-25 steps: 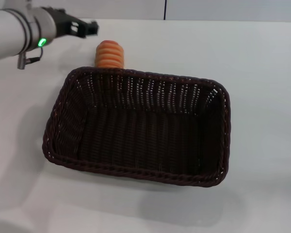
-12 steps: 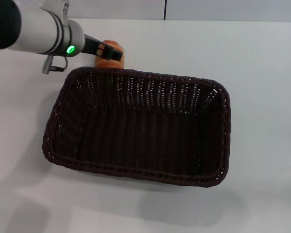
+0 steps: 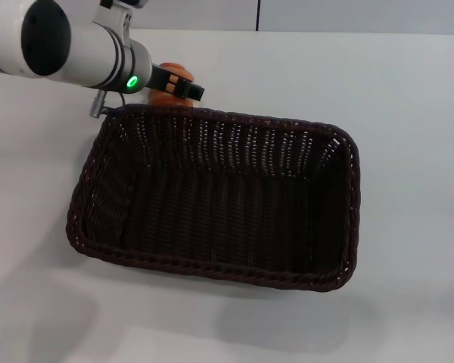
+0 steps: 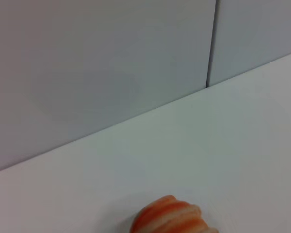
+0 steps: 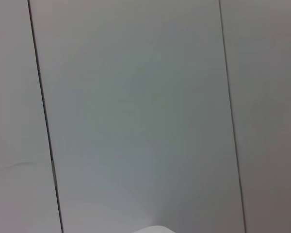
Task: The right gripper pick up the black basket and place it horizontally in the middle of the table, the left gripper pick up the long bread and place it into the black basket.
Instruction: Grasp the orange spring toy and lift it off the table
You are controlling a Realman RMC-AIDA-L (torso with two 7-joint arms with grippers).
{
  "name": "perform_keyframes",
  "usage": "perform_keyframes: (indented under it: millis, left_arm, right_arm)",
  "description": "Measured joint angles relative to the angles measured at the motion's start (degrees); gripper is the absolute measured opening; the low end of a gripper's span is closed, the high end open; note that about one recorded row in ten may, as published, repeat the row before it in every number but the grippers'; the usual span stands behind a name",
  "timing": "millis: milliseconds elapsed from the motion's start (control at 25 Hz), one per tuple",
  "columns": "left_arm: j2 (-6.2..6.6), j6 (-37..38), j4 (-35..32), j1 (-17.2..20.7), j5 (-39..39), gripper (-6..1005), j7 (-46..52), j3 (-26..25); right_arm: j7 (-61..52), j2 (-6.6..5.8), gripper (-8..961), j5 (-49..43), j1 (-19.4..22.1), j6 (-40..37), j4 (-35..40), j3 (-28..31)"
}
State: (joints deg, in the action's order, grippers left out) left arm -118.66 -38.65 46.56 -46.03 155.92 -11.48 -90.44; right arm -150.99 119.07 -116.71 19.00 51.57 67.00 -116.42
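Note:
The black basket [image 3: 212, 269] lies lengthwise in the middle of the white table [image 3: 412, 106], with nothing in it. The long bread [image 3: 172, 71], orange with pale stripes, lies just behind the basket's far left corner. It also shows in the left wrist view [image 4: 172, 218], on the table before the wall. My left gripper [image 3: 183, 88], on the white arm with the green light, is right over the bread and covers most of it. The right gripper is out of view; its wrist view shows only a grey wall.
A grey panelled wall [image 3: 325, 13] runs along the table's far edge. The left arm [image 3: 60, 45] reaches in from the upper left, above the table beside the basket's far left corner.
The left arm has swung right and towards the basket, from left of the bread to directly over it. The basket and the bread have not moved.

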Motion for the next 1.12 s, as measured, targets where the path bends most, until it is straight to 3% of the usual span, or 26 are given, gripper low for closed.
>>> perform_keyframes:
  millis: [40,160,280,560,840,1120]
  left_arm:
    - [0.10,1.7,-4.1,-2.2,-1.1,849,0.0,-0.2]
    - [0.11,2.8,-8.2,-4.5,-1.5,848,0.0,-0.3]
    - [-0.02,4.8,-9.7,-4.7,-1.7,848,0.1,-0.1]
    - [-0.01,6.6,-11.0,-4.5,-1.8,846,0.6,-0.4]
    - [0.14,6.8,-13.3,-5.0,-1.6,783,2.0,-0.6]
    - [0.25,5.8,-8.3,-2.4,-1.2,721,0.9,0.6]
  right_arm:
    - [0.0,-0.03,830,0.0,0.1,0.0,0.1,-0.1]
    - [0.1,-0.06,830,-0.3,0.4,0.2,0.5,-0.2]
    - [0.1,-0.07,830,-0.3,0.5,0.2,0.5,-0.3]
    - [0.2,-0.07,829,-0.7,0.5,0.1,0.9,-0.5]
    - [0.2,-0.10,829,-0.8,0.4,0.0,1.1,-0.5]
    - [0.3,-0.15,828,-0.8,0.3,-0.1,1.4,-1.0]
